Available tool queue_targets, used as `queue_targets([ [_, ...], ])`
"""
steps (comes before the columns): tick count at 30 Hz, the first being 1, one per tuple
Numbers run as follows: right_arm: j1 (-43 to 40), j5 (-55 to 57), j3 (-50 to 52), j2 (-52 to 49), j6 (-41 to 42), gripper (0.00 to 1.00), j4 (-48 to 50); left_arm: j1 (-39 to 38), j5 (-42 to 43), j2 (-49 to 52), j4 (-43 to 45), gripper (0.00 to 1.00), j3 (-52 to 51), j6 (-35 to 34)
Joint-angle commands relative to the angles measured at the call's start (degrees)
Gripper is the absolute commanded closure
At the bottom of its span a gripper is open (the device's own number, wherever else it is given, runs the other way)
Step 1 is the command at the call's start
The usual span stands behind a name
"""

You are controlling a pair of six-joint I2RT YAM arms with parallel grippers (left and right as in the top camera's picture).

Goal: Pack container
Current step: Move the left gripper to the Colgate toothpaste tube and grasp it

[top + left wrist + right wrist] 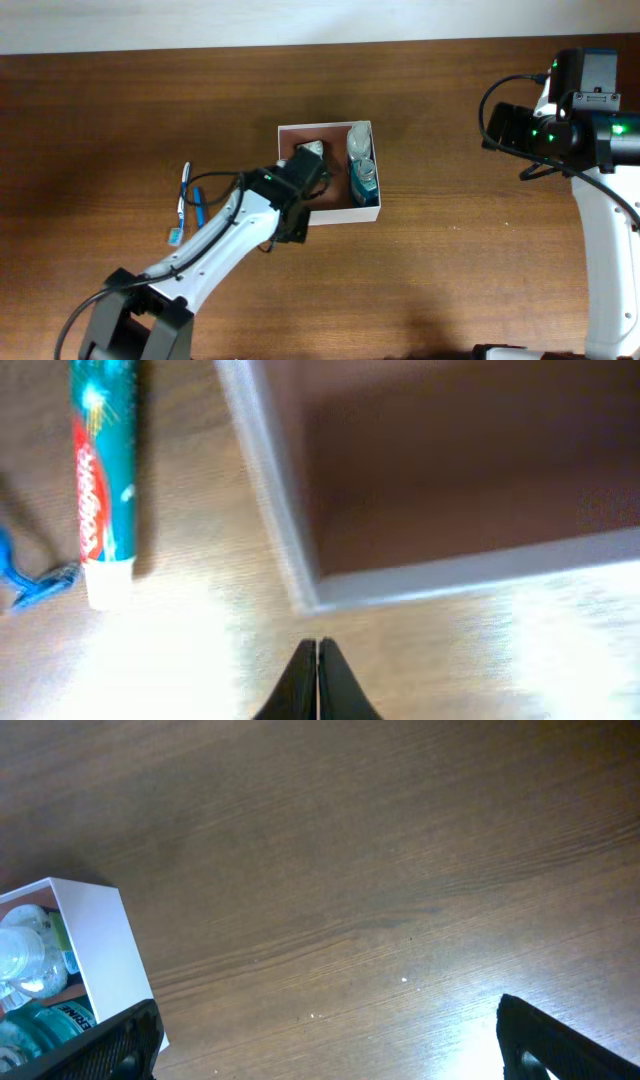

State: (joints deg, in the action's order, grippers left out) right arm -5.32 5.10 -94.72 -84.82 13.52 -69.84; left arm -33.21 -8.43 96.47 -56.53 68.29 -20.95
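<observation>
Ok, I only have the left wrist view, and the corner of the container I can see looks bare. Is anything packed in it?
Observer: Yes. The container holds a teal bottle beside its right wall.
Operator: Anything else over there?
Observer: A clear bottle lies just beyond the teal one, in the far right corner.
Operator: And where's the other arm?
Observer: The right gripper hangs off to the container's right, apart from it, with its jaws wide open and empty.

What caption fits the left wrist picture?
Shut left hand near a corner of the container, toothpaste tube lying outside on the table.
</observation>
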Motion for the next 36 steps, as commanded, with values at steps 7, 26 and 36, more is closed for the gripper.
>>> queue_targets([
  [7,-0.33,0.28,-0.44,-0.09,0.28,0.02,0.15,8.85,-0.68,-3.85,-5.25,0.89,2.36,5.18],
  [26,-0.33,0.28,-0.44,-0.09,0.28,0.02,0.17,19.41,-3.43,-2.14,4.07,0.21,1.81,13.09],
  [36,-0.33,0.28,-0.44,-0.09,0.28,0.02,0.17,19.41,-2.21,6.32,5.31,0.3,1.81,18.25],
])
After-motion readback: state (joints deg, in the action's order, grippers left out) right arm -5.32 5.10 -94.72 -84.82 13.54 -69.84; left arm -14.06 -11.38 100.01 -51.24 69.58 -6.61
